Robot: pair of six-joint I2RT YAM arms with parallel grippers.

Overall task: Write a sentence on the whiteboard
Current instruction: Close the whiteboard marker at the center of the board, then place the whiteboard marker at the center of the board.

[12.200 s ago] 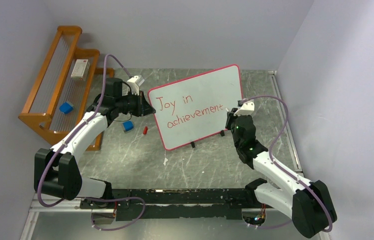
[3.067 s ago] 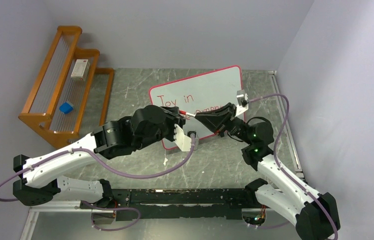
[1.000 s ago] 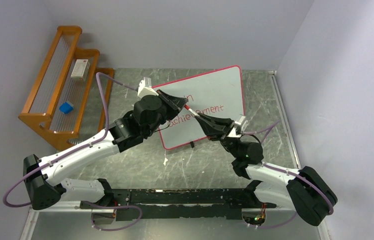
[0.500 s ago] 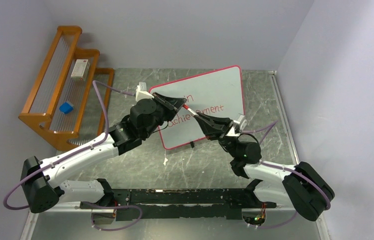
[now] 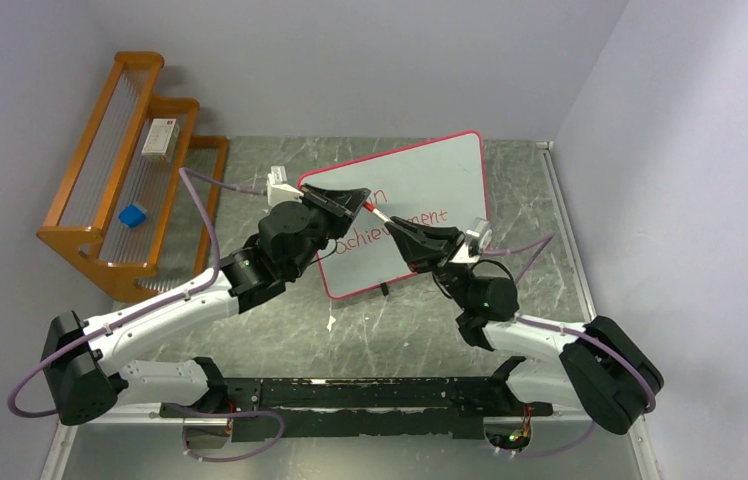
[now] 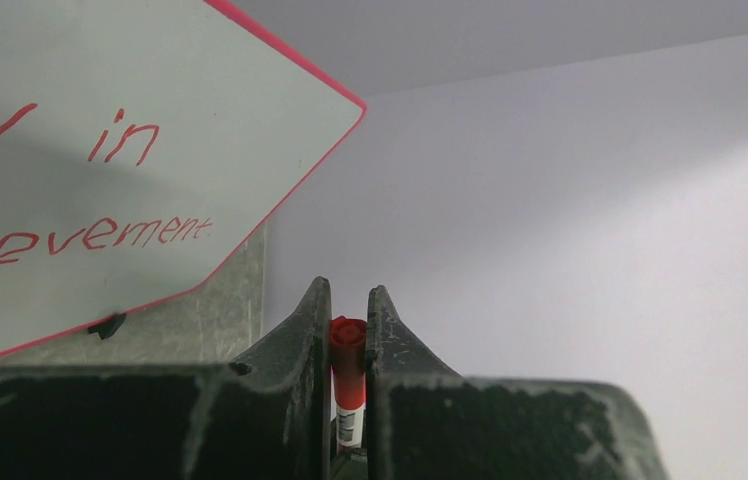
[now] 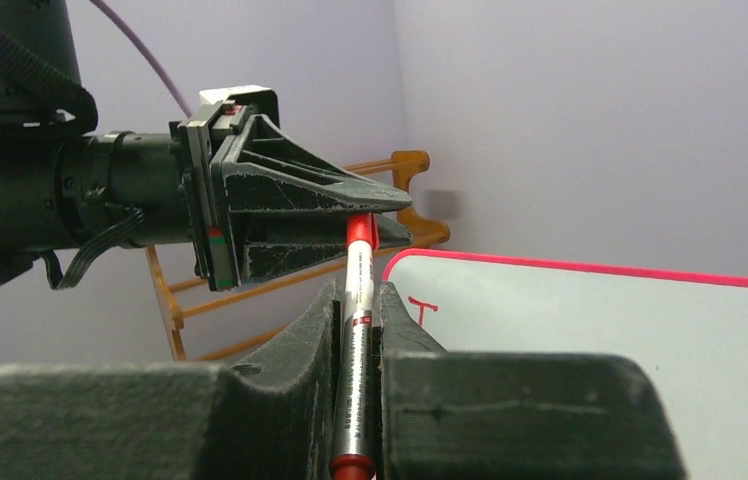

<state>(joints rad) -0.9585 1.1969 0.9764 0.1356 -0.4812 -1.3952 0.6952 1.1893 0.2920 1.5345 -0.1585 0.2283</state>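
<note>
Grey marbled table (image 5: 280,310). At back centre, large white whiteboard with rounded corners and red-pink border (image 5: 440,175) stands propped on black feet, its red writing partly hidden by arms. Orange wooden rack (image 5: 90,190) far left, well apart. Before board, left gripper (image 5: 360,201) and right gripper (image 5: 393,224) meet tip to tip, both clamped on one white-barrelled, red-capped marker (image 5: 374,213). Small blue block (image 5: 132,215) on rack.

My grey marbled table (image 5: 400,330) is carrying: whiteboard (image 5: 440,175) standing on black feet; orange wooden rack (image 5: 78,252), left; small white scrap (image 5: 330,322).
</note>
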